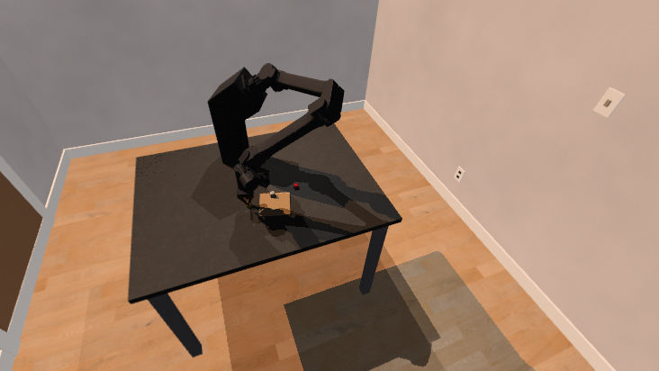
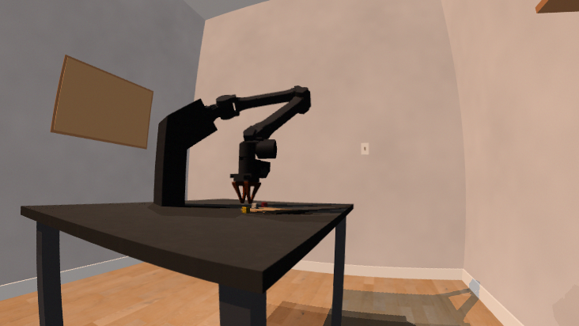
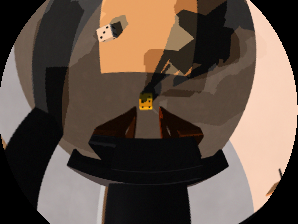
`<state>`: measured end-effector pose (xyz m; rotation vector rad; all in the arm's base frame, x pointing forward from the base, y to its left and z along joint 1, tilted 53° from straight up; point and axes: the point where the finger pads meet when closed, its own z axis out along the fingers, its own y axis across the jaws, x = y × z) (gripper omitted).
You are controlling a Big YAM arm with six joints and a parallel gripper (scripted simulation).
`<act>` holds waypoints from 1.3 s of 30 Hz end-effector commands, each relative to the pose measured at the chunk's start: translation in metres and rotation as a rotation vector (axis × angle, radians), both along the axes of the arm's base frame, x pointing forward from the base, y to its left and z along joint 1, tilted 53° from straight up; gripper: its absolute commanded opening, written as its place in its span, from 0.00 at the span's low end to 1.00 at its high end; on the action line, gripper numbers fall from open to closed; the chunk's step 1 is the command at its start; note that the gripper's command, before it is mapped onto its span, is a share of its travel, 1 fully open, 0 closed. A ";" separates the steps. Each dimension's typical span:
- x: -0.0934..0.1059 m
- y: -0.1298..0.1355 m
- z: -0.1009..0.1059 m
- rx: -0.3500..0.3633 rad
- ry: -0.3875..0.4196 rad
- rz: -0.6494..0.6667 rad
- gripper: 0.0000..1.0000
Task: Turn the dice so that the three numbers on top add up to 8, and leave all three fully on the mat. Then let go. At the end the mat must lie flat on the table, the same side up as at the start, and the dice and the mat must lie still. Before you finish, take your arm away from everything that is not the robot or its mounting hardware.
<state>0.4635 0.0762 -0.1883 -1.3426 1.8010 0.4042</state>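
Observation:
My gripper (image 2: 246, 202) (image 3: 147, 110) points down with its fingers partly apart and nothing between them. The yellow die (image 2: 245, 210) (image 3: 145, 101) lies on the table off the mat, just below and beyond the fingertips, partly in shadow. The orange-tan mat (image 1: 276, 205) (image 3: 145, 55) lies flat. The white die (image 1: 272, 193) (image 2: 254, 206) (image 3: 105, 33) is at the mat's edge; whether it is fully on is unclear. Its pale face shows several pips. The red die (image 1: 295, 185) (image 2: 263, 203) lies on the table off the mat, outside the wrist view. Its number is too small to read.
The black table (image 1: 184, 230) (image 2: 161, 234) carries the arm's tall base (image 1: 230, 133) (image 2: 172, 165) behind the mat. The arm arches above the table, and its shadows cross part of the mat and the table around it.

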 end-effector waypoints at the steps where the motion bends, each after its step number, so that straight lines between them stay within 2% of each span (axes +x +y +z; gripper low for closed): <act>1: -0.007 0.012 0.004 0.003 0.003 0.017 0.34; 39: -0.008 0.013 0.002 0.003 0.008 0.019 0.34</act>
